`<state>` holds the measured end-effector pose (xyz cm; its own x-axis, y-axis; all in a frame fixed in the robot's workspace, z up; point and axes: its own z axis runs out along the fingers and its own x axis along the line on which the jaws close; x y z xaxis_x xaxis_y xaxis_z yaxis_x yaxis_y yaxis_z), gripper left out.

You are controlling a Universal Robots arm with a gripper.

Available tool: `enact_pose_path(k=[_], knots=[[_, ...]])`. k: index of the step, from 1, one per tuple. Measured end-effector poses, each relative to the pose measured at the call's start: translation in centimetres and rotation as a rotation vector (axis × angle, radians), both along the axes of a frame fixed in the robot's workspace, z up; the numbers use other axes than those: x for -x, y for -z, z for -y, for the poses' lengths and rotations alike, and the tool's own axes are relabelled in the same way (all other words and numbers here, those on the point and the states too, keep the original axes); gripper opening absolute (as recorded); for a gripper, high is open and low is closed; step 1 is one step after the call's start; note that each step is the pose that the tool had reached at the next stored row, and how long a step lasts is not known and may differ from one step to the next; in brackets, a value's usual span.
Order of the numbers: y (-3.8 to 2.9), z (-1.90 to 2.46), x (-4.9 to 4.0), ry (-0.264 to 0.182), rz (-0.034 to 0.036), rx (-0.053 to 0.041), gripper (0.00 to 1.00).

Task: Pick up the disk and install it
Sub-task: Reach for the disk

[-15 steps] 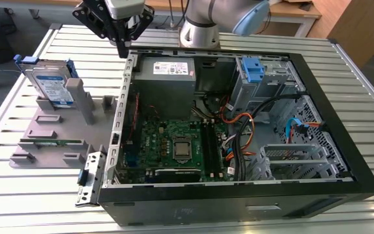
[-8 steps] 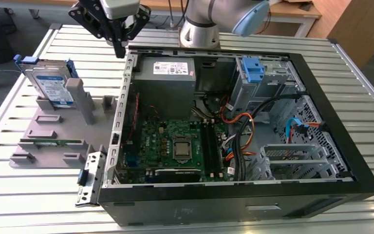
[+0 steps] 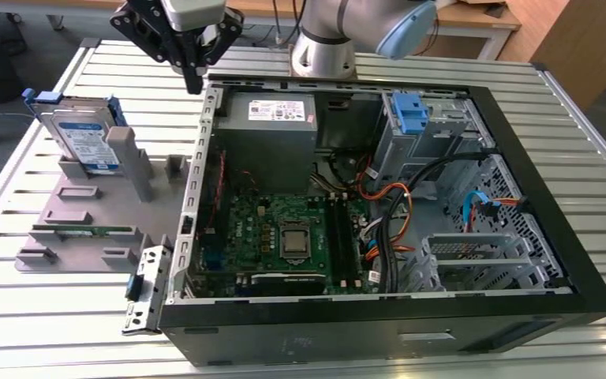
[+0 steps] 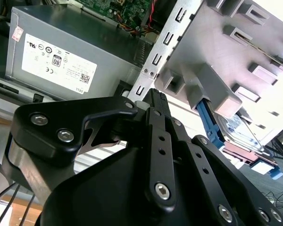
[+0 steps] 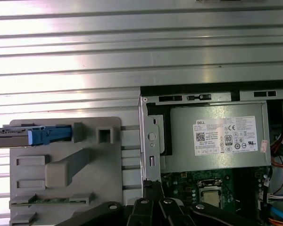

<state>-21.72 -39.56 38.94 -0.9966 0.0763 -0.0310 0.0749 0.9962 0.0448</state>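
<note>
1. Hovering with its fingers pressed together on nothing, the gripper (image 3: pixel 192 79) hangs over the case wall (image 3: pixel 200 134) beside the power supply (image 3: pixel 266 126), at about eleven o'clock in the exterior view.
2. The disk (image 3: pixel 80 140) stands on edge in the grey holder (image 3: pixel 92 197), at roughly eight o'clock from the gripper and apart from it; both wrist views show its blue carrier frame (image 5: pixel 42 135) seated in the holder's slot.
3. Closed fingers cannot straddle the drive. Coming down on it like this would likely knock its upper edge and tip it.
4. The holder's upright post (image 3: pixel 122 150) stands just beside the disk at its three o'clock, so a finger could catch there.
5. A low sideways sweep risks clipping the case wall.
6. Loose cables (image 3: pixel 398 197) near the drive cage (image 3: pixel 429 118), at two o'clock, could snag a carried disk.
</note>
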Motion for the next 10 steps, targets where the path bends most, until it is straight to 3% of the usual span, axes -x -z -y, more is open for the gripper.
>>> enact_pose_path(k=[10], knots=[[0.01,-0.02,0.52,0.0,0.0,0.0,0.11]])
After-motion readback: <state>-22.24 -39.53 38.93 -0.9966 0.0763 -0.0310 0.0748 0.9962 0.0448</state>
